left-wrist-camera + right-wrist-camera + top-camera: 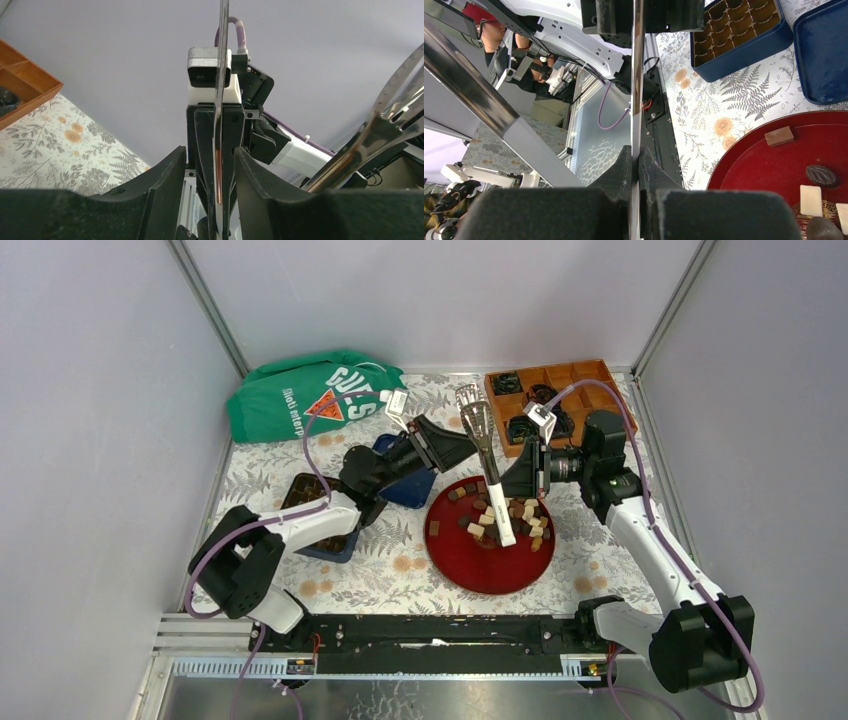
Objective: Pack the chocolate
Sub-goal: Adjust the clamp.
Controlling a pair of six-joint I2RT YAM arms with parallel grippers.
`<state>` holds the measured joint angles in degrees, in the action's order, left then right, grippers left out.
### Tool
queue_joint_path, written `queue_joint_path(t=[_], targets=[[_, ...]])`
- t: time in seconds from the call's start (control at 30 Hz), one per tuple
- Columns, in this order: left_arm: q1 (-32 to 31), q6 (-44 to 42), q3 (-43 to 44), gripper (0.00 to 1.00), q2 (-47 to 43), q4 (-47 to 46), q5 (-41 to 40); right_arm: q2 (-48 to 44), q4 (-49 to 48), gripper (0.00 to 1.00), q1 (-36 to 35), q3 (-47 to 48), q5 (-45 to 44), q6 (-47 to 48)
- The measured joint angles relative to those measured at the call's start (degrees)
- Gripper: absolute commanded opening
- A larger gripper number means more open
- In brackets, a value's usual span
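The right tool (pixel 635 159) is clamped on the tongs (pixel 482 445) over the chocolate (pixel 528 512) for picking; the left tool (pixel 210 162) stands apart, gripping nothing.

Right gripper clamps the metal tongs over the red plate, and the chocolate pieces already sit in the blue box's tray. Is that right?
Not quite. The chocolate lies on the red plate, as the top view shows, and the right wrist view shows the blue box with its visible tray cells empty. The right gripper does clamp the tongs over the plate.
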<state>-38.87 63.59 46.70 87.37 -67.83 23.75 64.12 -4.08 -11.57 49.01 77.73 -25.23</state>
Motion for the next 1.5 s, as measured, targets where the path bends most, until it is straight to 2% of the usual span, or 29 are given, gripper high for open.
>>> queue_joint_path(t=[0.13,0.2,0.23,0.3,0.33,0.4,0.5,0.6,0.7,0.83,0.93,1.13,1.5], targets=[[0.0,-0.4,1.0,0.37,0.3,1.8,1.1,0.9,1.0,0.0,0.0,0.1,0.0,0.9],[0.0,-0.4,2.0,0.31,0.8,2.1,1.6,1.3,1.7,0.01,0.0,0.3,0.0,1.3],[0.0,-0.4,2.6,0.23,1.1,2.2,1.8,1.4,2.0,0.01,0.0,0.5,0.0,1.6],[0.0,-0.4,3.8,0.0,1.7,2.4,2.2,1.6,2.4,0.01,0.0,0.7,0.1,2.4],[0.0,-0.3,4.1,0.0,2.0,2.5,2.5,1.6,2.5,0.03,0.0,0.9,0.4,2.9],[0.1,0.4,4.4,0.0,2.5,2.4,2.9,1.7,3.0,0.17,0.0,1.3,-0.1,4.0],[0.1,1.4,3.9,0.0,2.6,1.6,2.2,1.7,4.9,0.48,0.0,1.7,-0.1,5.4],[0.2,4.3,-0.2,0.0,2.6,-3.2,-0.9,1.7,9.1,0.79,0.1,3.4,-0.3,9.0],[0.4,8.5,-6.2,0.0,2.6,-8.9,-5.4,0.6,11.8,0.98,1.6,4.3,-0.5,12.2],[0.8,11.8,-12.5,0.0,2.0,-13.7,-11.6,-2.4,12.1,1.0,6.3,4.2,-0.5,13.4],[0.9,12.7,-15.4,0.0,0.7,-15.4,-15.8,-4.8,8.9,1.0,7.2,2.6,-0.1,11.2],[1.0,14.4,-15.6,0.0,0.4,-17.5,-20.1,-5.2,2.8,1.0,4.8,-0.6,-0.4,5.2],[-1.0,14.5,-13.0,0.0,1.5,-17.6,-24.8,-2.7,0.3,1.0,-0.6,-0.7,-2.6,3.1]])
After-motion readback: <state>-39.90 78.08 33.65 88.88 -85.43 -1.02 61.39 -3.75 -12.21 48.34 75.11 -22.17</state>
